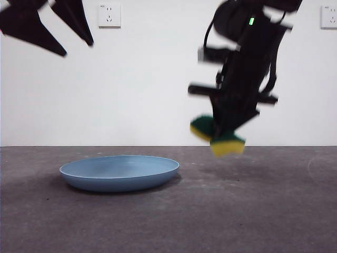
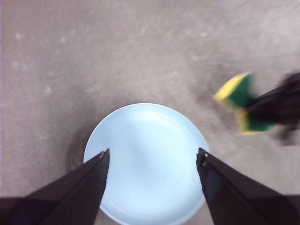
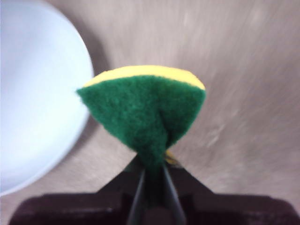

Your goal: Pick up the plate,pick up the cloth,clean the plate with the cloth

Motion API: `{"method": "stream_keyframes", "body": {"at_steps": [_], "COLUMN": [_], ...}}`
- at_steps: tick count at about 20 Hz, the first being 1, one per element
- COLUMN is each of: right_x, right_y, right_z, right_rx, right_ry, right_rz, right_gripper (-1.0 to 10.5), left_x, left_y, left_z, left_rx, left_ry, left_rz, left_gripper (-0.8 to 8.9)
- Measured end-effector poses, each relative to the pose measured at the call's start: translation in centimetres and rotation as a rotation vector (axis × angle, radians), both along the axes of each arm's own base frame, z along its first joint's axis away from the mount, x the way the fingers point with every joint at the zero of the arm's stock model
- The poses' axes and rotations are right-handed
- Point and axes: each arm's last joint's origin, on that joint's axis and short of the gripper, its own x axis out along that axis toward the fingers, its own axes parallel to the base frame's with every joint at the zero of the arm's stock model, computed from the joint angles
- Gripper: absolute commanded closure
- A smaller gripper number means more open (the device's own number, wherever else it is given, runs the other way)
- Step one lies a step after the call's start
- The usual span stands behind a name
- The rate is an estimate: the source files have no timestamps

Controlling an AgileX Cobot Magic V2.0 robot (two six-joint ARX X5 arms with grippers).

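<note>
Yellow-green cloth (image 1: pixel 218 138) in right gripper (image 1: pixel 224 134)

Low and left of centre, flat on the grey table (image 1: pixel 253 211): the light-blue plate (image 1: pixel 119 172), rim up, nothing in it. Right of centre and lifted clear of the surface: the cloth (image 1: pixel 218 138), a yellow sponge with a green face, pinched and bent in the right gripper (image 1: pixel 227 130), dark and motion-blurred, so finger detail unclear. Upper left corner: black tips of the left gripper (image 1: pixel 79 47), spread apart, high above the plate. Behind, a white wall (image 1: pixel 147 79) with two sockets (image 1: pixel 109 15).
</note>
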Motion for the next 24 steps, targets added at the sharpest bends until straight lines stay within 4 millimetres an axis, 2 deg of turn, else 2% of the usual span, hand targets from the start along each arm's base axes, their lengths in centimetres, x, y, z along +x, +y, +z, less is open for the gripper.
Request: {"method": "stream_keyframes", "body": {"at_steps": [3, 7, 8, 12, 18, 21, 22, 23, 24], "right_x": [0.5, 0.5, 0.5, 0.5, 0.5, -0.2, -0.7, -1.3, -2.0], "right_y": [0.5, 0.5, 0.5, 0.2, -0.2, -0.6, -0.8, -1.1, -1.5], "right_z": [-2.8, -3.3, -3.3, -3.4, -3.2, -0.9, 0.5, 2.0, 3.5], "right_rx": [0.018, 0.018, 0.02, 0.01, 0.008, 0.028, 0.043, 0.058, 0.069], "right_ry": [0.103, 0.131, 0.134, 0.15, 0.154, 0.118, 0.09, 0.062, 0.037], "right_rz": [0.029, 0.024, 0.019, -0.002, -0.011, -0.009, -0.008, -0.005, -0.002], "right_gripper": [9.3, 5.9, 5.4, 5.3, 5.4, 5.6, 6.7, 8.3, 9.5], "left_x": [-1.9, -2.7, -2.7, -2.7, -2.7, -2.7, -2.7, -2.7, -2.7], "left_y": [0.4, 0.7, 0.7, 0.7, 0.8, 0.8, 0.8, 0.8, 0.8], "left_z": [1.3, 1.5, 1.5, 1.4, 1.4, 1.4, 1.4, 1.4, 1.4], "left_rx": [-0.012, -0.007, -0.005, -0.003, 0.01, 0.027, 0.031, 0.04, 0.048], "left_ry": [-0.029, -0.018, -0.016, -0.013, -0.018, -0.025, -0.027, -0.032, -0.036], "left_rz": [-0.015, -0.015, -0.013, -0.012, 0.007, 0.034, 0.031, 0.025, 0.018], "left_gripper": [4.99, 4.99, 4.99, 4.99, 4.99, 5.06, 5.54, 6.74, 8.13]}}
